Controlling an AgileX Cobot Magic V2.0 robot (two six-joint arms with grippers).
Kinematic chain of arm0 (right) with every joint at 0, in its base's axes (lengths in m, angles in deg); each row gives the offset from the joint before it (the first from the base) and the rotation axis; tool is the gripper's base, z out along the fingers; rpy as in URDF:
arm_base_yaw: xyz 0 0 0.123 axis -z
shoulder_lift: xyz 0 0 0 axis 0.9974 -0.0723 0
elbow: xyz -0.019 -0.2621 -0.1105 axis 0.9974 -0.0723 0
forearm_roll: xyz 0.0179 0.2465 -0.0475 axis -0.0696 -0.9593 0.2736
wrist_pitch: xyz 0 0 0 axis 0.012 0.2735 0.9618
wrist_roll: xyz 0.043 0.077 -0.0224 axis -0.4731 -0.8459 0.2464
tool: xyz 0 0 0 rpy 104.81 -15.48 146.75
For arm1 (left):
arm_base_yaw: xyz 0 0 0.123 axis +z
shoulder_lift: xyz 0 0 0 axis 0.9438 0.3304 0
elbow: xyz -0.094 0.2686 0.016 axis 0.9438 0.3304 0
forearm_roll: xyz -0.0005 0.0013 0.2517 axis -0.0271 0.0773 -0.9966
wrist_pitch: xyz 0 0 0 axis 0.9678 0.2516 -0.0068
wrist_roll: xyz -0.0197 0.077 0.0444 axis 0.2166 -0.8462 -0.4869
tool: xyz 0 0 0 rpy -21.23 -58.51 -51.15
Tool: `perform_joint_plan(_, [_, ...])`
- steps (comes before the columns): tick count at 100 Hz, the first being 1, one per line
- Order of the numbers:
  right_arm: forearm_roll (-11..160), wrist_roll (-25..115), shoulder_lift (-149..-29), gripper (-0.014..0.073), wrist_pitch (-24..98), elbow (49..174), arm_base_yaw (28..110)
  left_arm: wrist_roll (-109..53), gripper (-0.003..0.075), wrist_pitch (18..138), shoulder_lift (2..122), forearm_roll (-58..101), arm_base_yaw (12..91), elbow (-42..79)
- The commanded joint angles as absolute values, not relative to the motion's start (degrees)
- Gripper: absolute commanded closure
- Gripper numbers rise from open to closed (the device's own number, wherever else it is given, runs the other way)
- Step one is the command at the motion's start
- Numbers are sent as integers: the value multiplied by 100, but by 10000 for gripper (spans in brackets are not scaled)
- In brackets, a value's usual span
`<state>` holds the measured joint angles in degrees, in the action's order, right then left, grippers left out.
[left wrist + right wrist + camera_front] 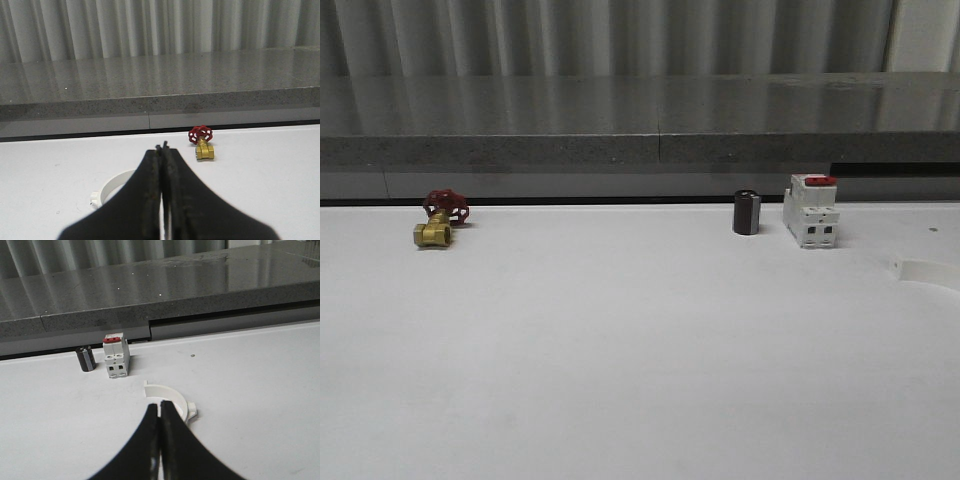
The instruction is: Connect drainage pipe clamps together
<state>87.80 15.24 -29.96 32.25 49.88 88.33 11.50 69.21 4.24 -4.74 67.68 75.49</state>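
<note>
Two white half-ring clamps lie flat on the white table (620,380), well apart: one clamp (114,186) just past the left gripper (163,150), the other clamp (170,397) just past the right gripper (160,407). Both grippers have their fingers pressed together, holding nothing. Farther back sit a brass valve (438,222) with a red wheel, a dark little cylinder (747,212) and a white breaker (810,211) with a red top.

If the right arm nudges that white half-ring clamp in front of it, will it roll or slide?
The half-ring clamp lies flat on the smooth white table, so it would probably slide or spin, not roll. It looks like thin plastic, likely light. Its end tab might snag the shut right pincer.
</note>
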Motion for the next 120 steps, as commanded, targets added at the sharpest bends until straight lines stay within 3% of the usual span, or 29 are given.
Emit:
perform_joint_plan(1, [8793, 1561, -2885, 660, 2759, 5081, 8876, 1206, 740, 6498, 258, -402, 6800, 7750])
perform_joint_plan(29, [8793, 1561, -2885, 660, 2759, 5081, 8876, 1206, 740, 6476, 258, -287, 6800, 7658])
perform_joint_plan(47, [8793, 1561, -2885, 660, 2759, 5081, 8876, 1206, 740, 6919, 512, 243, 6800, 6937])
perform_joint_plan(85, [8793, 1561, -2885, 660, 2759, 5081, 8876, 1206, 740, 10171, 3349, 250, 6800, 3841])
perform_joint_plan(120, [8793, 1561, -2885, 660, 2759, 5081, 8876, 1090, 729, 10907, 4925, 240, 6800, 3170])
